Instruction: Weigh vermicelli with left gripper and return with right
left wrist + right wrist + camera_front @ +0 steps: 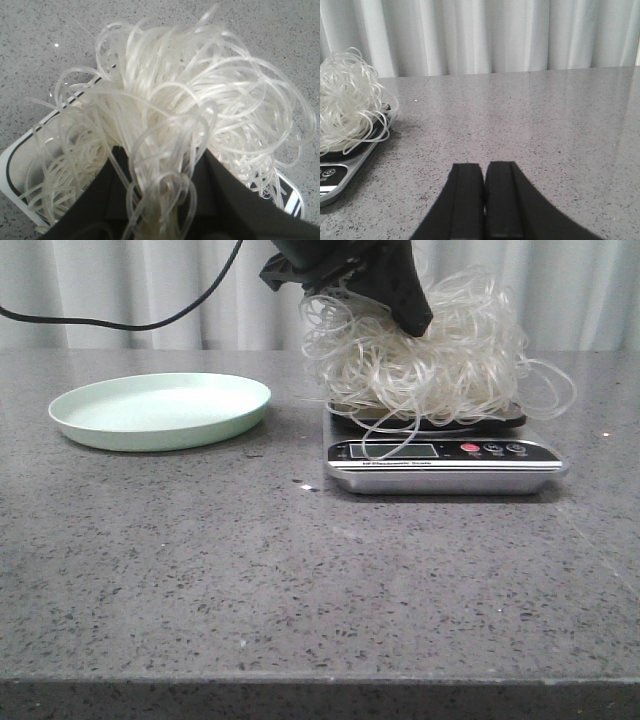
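Vermicelli (440, 355) sits heaped on the dark platform of the kitchen scale (443, 464), at the right of the grey tabletop (300, 580), with loops spilling over the scale's edges and down across its display. Left tool (160, 200) reaches down into the top of the tangle, its dark fingers (235, 200) pinching a bunch of strands between them. Right tool (484, 200) hovers above bare tabletop to the right of the scale, its two pads pressed together. To the left lies a pale green plate (160, 410).
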